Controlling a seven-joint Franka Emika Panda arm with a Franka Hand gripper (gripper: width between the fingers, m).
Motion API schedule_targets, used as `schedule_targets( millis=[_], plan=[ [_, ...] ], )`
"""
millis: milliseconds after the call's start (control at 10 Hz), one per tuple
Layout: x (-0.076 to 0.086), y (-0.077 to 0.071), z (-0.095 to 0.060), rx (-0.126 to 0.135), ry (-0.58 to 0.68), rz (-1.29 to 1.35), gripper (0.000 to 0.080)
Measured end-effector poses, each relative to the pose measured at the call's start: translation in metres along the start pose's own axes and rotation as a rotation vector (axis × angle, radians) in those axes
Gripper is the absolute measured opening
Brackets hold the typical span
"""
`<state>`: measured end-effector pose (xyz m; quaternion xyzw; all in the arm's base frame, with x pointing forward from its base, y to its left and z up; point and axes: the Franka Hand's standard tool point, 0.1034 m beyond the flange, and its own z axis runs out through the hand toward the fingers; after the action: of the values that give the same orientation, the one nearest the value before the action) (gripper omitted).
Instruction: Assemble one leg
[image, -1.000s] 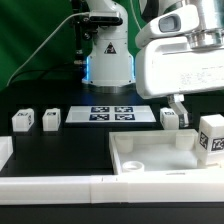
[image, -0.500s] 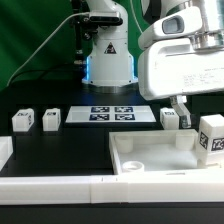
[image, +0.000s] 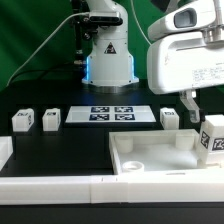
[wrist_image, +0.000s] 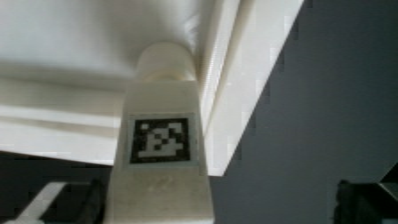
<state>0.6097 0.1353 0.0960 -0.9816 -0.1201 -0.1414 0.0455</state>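
My pincer hangs above the black desk; its fingers are apart. A small white plastic leg, black-and-white tagged, fills my wrist view.

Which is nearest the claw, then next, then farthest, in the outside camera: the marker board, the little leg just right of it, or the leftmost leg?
1. Leg right of the marker board, beside the claw.
2. Marker board, mid-table.
3. Leftmost leg, exterior view's far left.
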Motion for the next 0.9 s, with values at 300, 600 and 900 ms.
schedule_targets(
  millis=[300, 600, 900],
  plan=[
    [-0.004, -0.005, 0.008, 0.007, -0.028, 0.01, 0.0649],
    [-0.008, 0.004, 0.009, 0.003, -0.102, 0.019, 0.0649],
    [0.009, 0.012, 0.008, -0.015, -0.193, 0.082, 0.0649]
  ],
)
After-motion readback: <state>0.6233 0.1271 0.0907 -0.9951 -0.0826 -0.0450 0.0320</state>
